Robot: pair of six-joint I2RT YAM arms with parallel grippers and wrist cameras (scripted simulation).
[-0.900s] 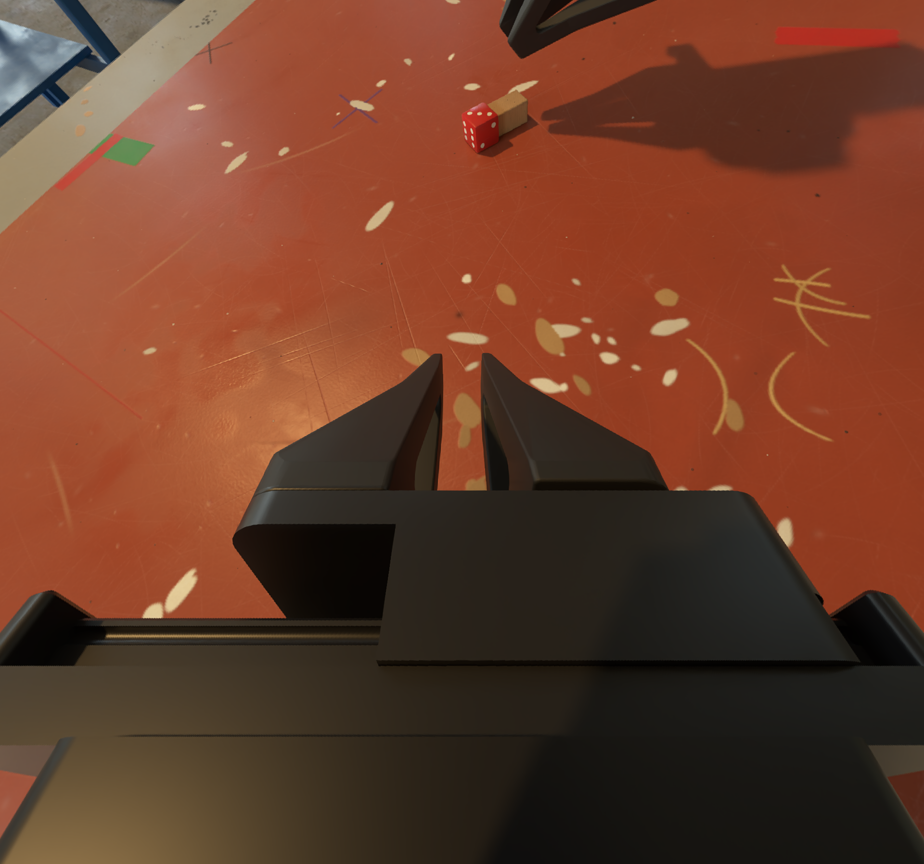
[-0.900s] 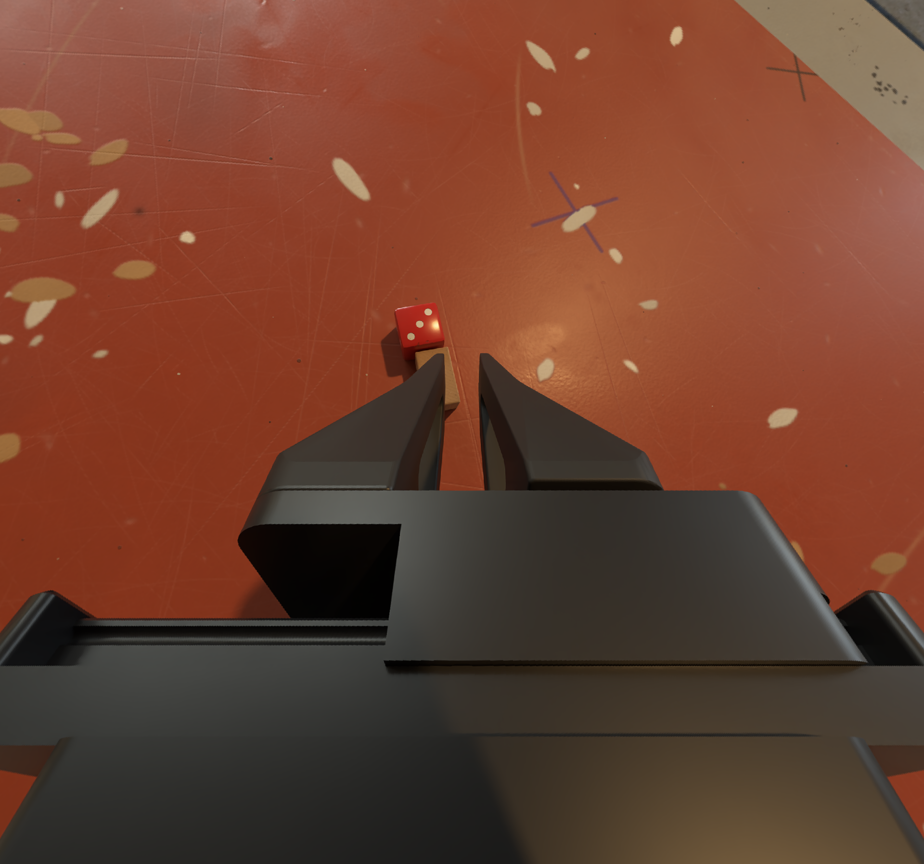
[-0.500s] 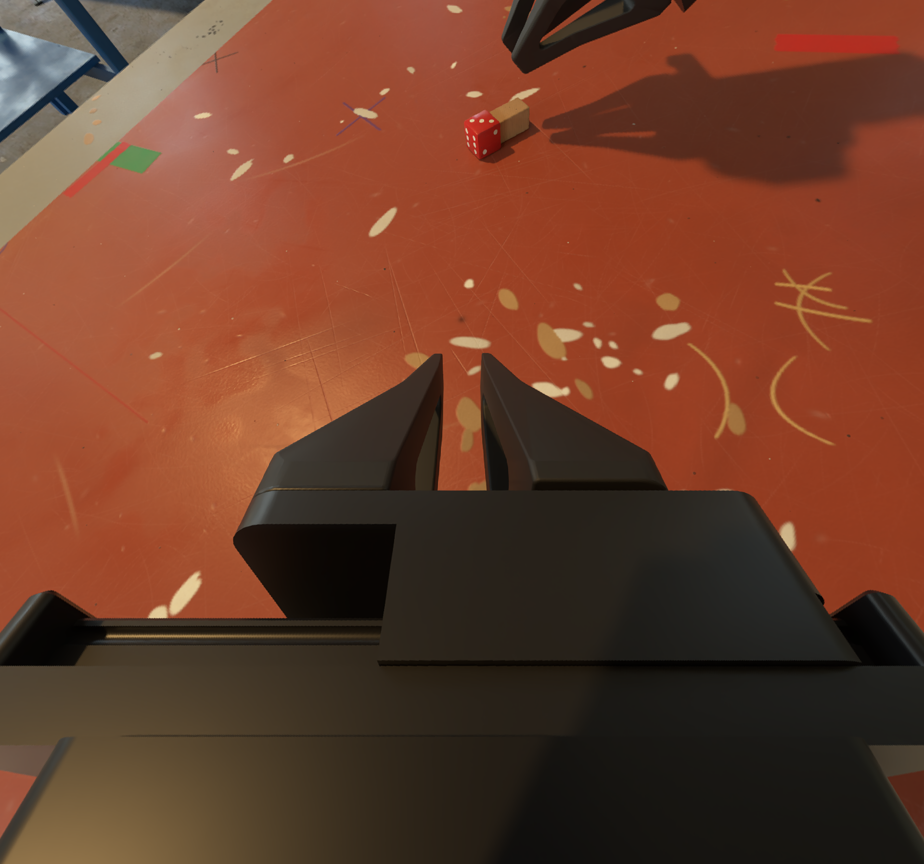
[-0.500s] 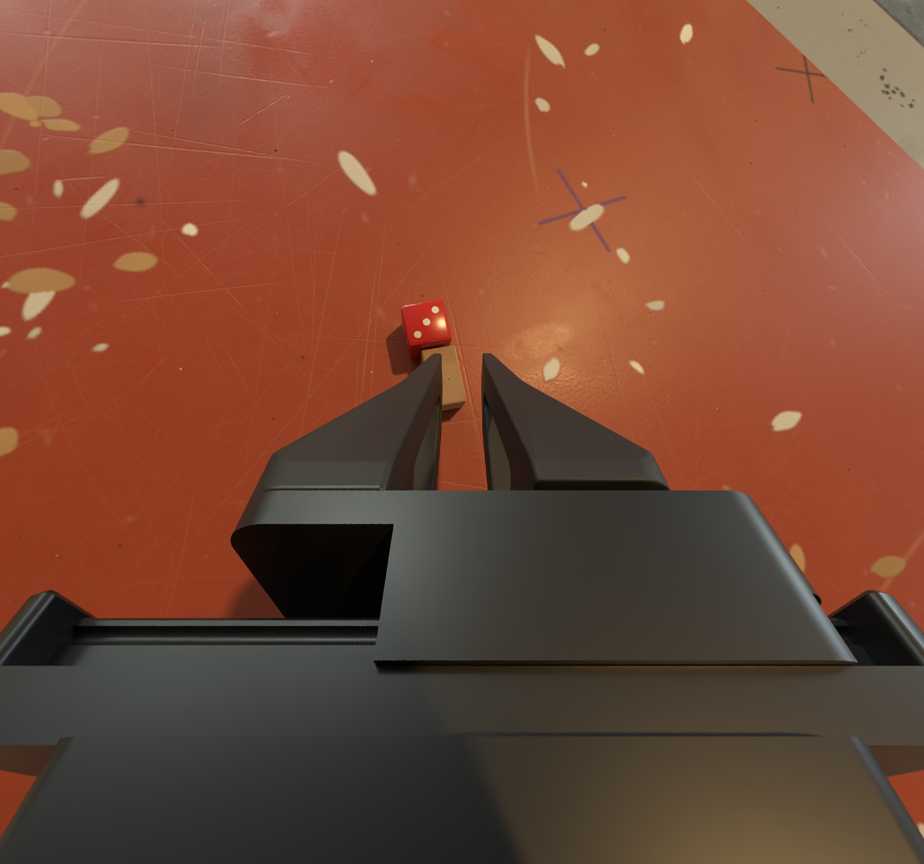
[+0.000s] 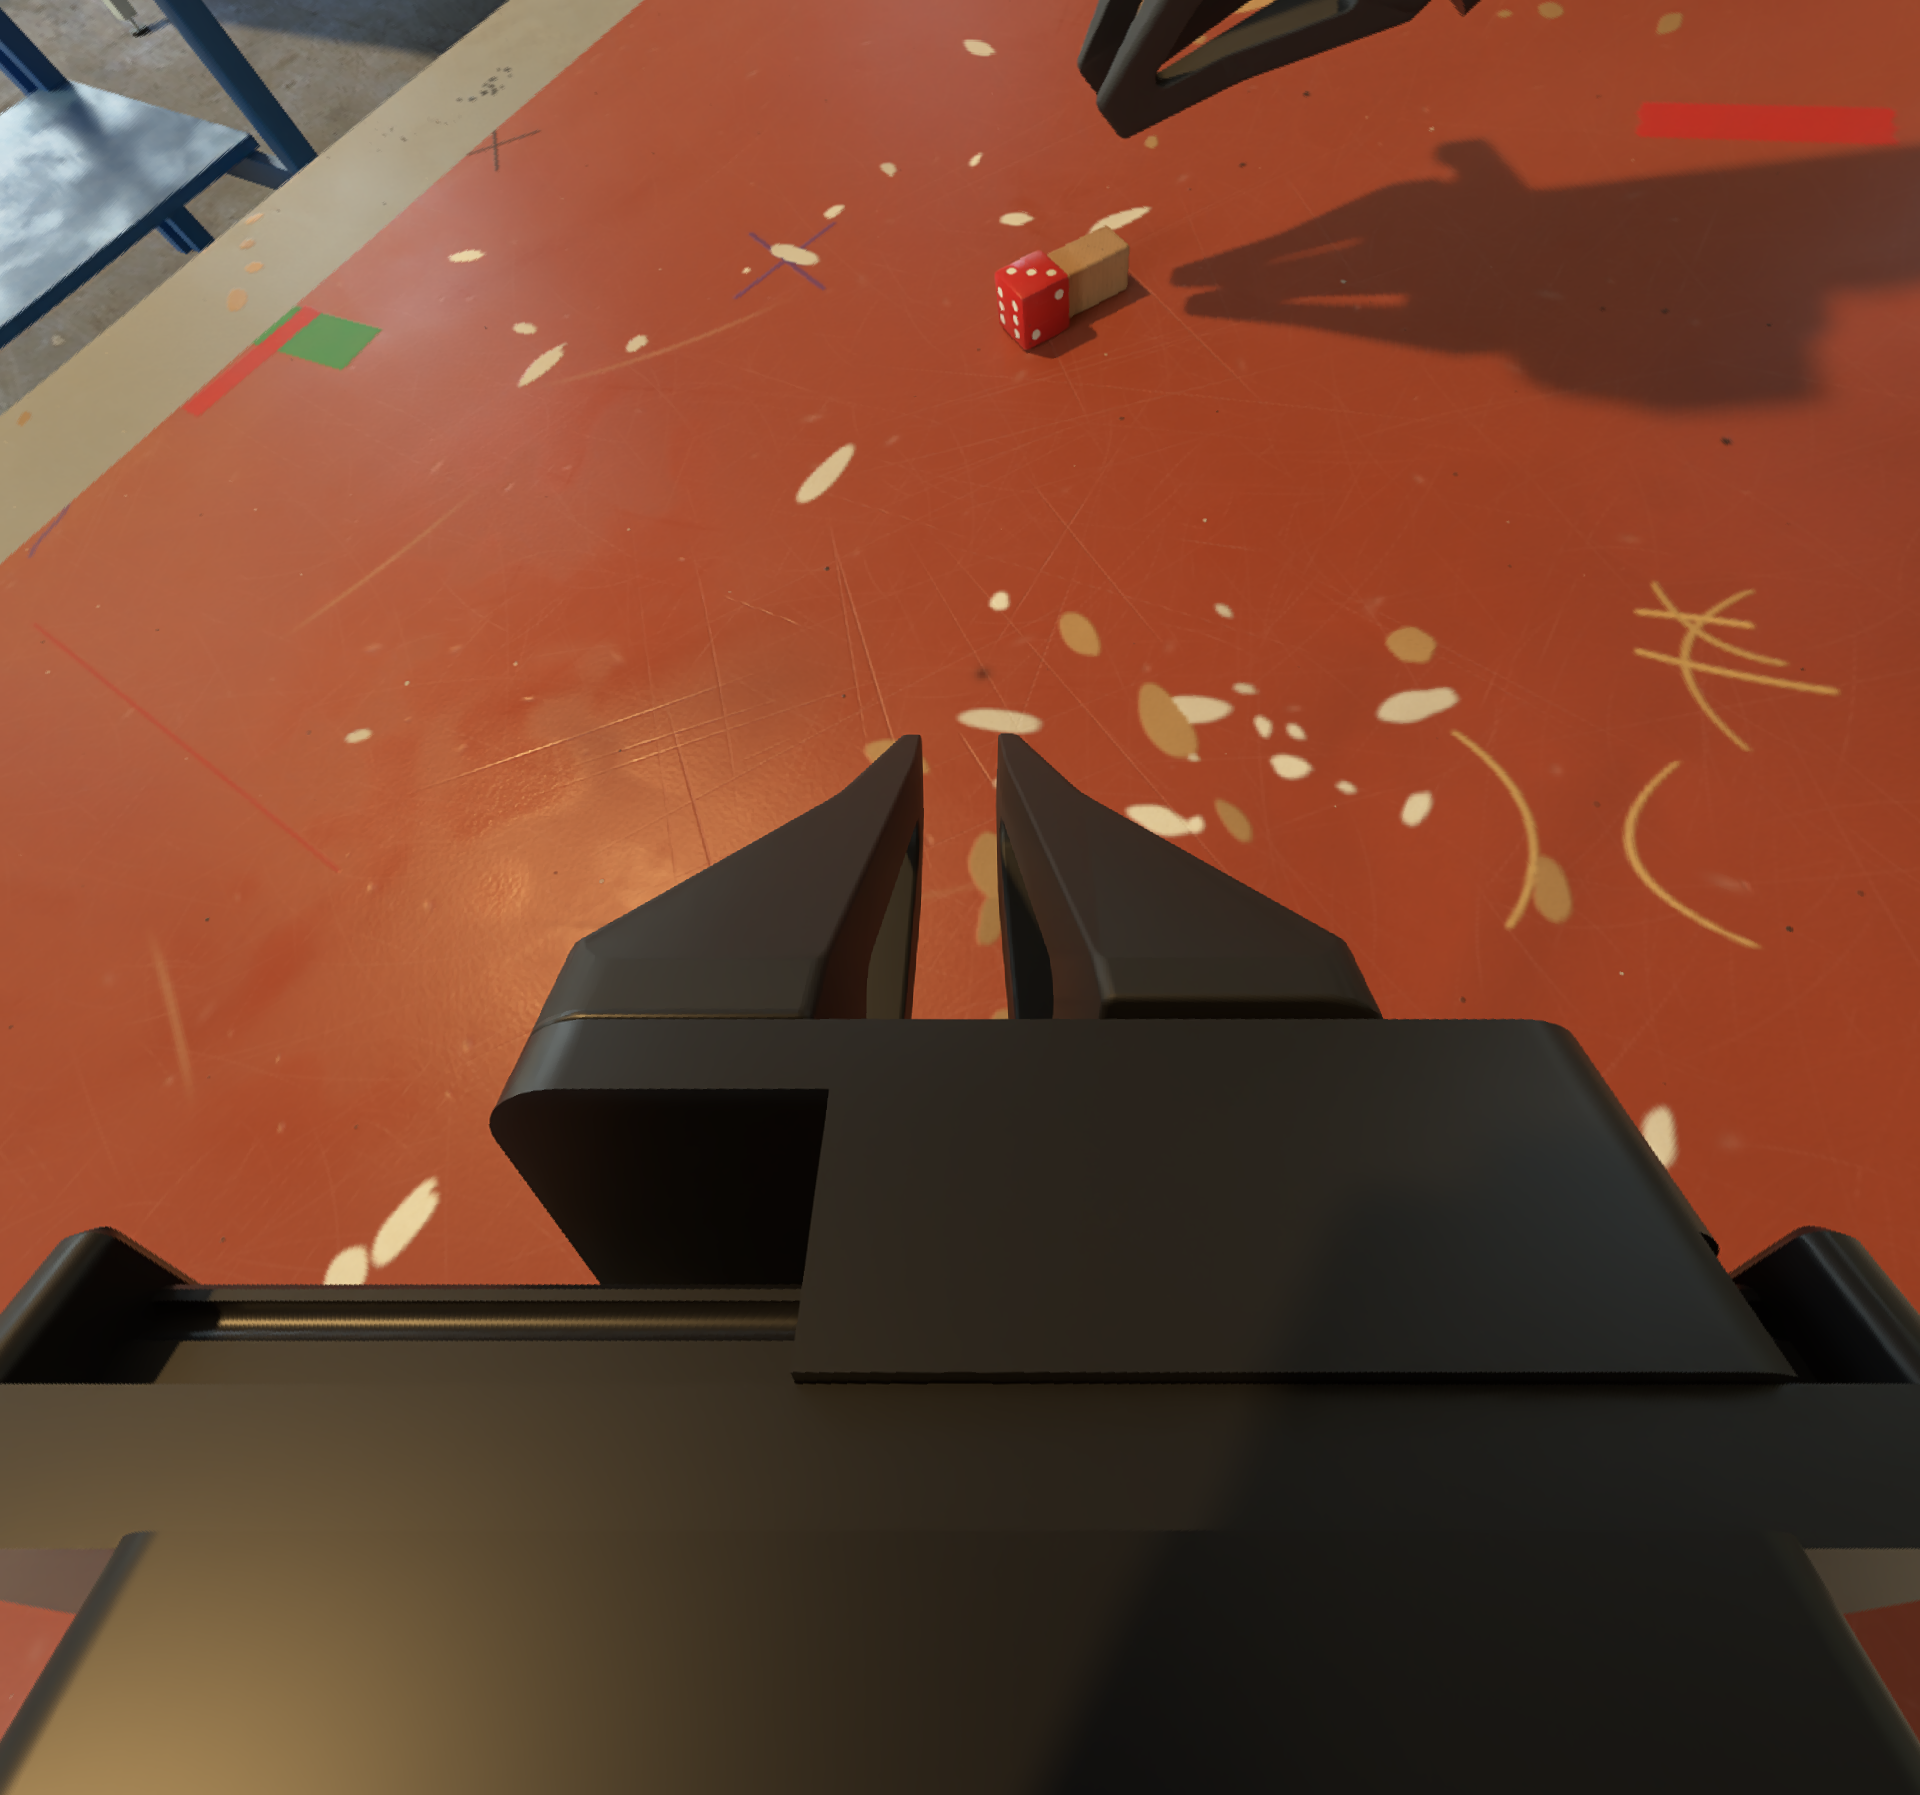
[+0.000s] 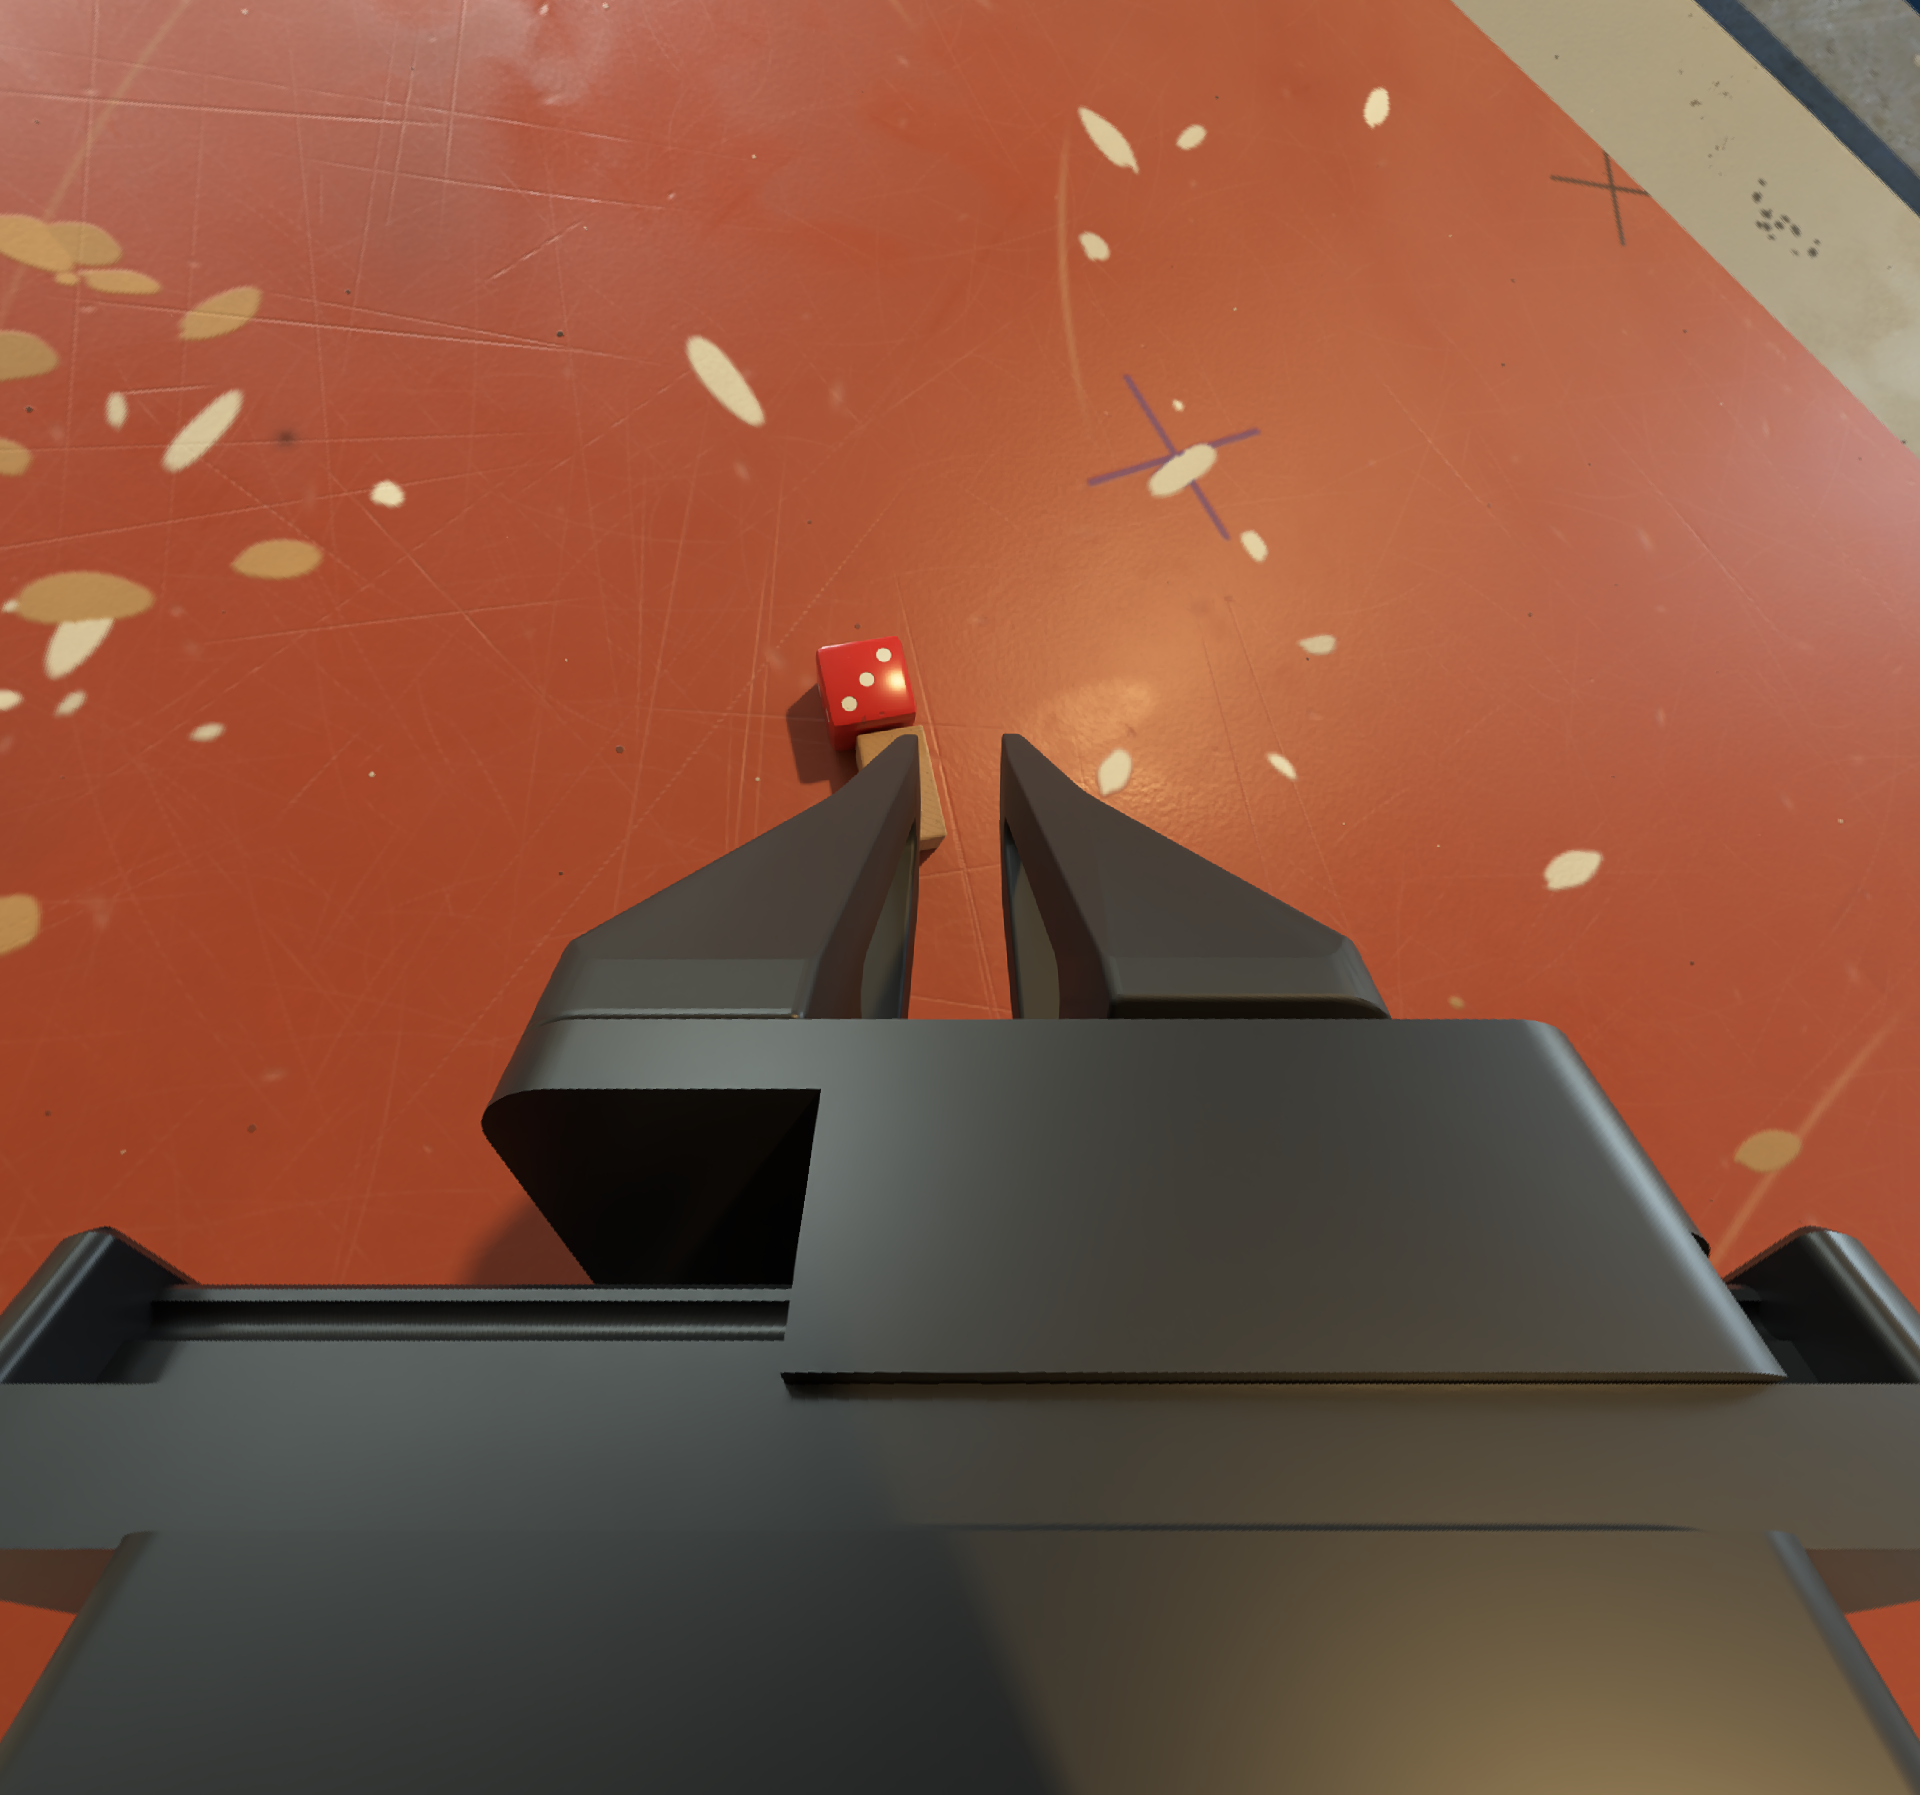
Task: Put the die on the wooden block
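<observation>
My right gripper (image 6: 960, 743), narrowly parted and empty, has risen slightly above the die (image 6: 864, 682) touching the wooden block (image 6: 928, 789) (left gripper (image 5: 960, 743) likewise idle), so nothing is stacked.

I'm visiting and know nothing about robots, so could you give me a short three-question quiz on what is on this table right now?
1. True or false: the red die already sits on top of the wooden block.
2. Which gripper is nearer the die? A) left gripper B) right gripper
3. Fill in: both grippers hold ____.

Key
1. False: the die rests on the red table, pressed against the block's end.
2. B: it hovers just beside the block.
3. Nothing: each shows a narrow empty gap between its fingers.
</observation>
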